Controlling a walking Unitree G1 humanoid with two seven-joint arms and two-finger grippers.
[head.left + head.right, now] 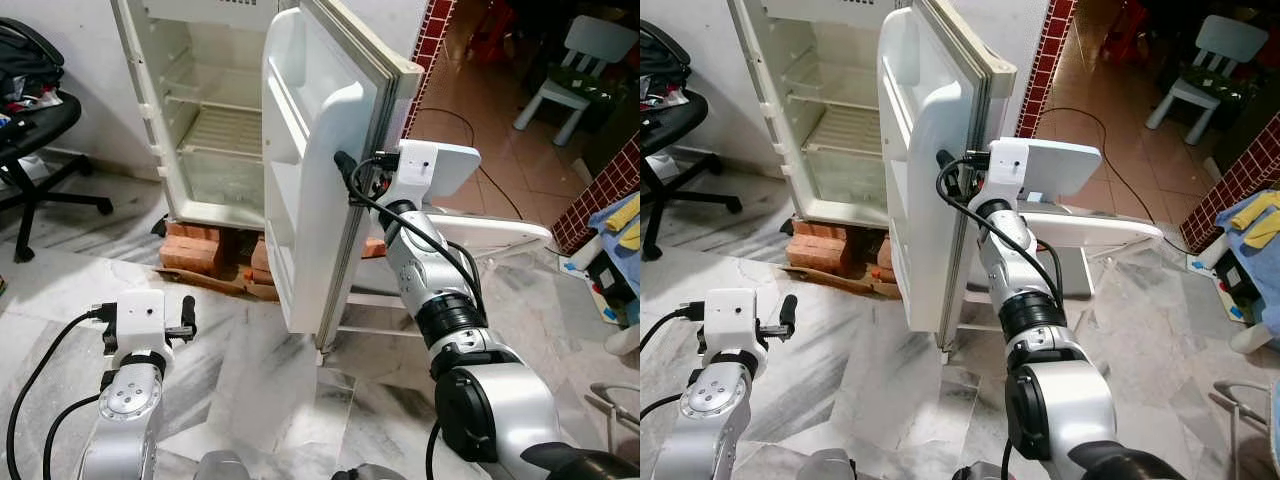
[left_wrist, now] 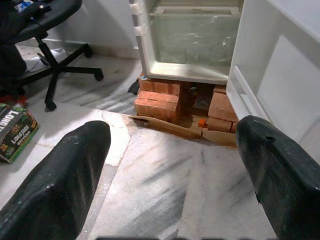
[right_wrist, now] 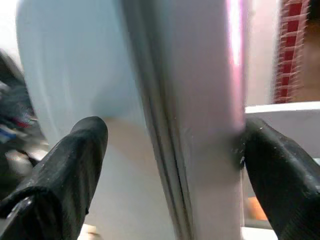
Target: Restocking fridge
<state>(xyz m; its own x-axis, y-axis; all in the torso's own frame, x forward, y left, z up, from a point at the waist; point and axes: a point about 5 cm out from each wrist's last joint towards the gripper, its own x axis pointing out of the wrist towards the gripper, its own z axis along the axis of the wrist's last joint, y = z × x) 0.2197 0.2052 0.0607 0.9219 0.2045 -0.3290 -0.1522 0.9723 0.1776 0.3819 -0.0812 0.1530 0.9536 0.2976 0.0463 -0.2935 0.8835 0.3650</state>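
White fridge door [image 1: 330, 170] stands open, and the right gripper [image 3: 170, 150] is at its edge.

The door edge sits between the right gripper's two black fingers [image 3: 65, 170]; one finger touches the outer side and the other is a little apart from the inner side, so the claw is wide. Past the door, the fridge [image 1: 215, 120] on red bricks [image 1: 195, 245] has bare shelves. The left gripper [image 2: 165, 165] hangs low over the marble floor [image 1: 260, 370], fingers wide, holding nothing. I think the step is swinging the door closed. Next, the robot pushes the door shut; no food is near either claw.
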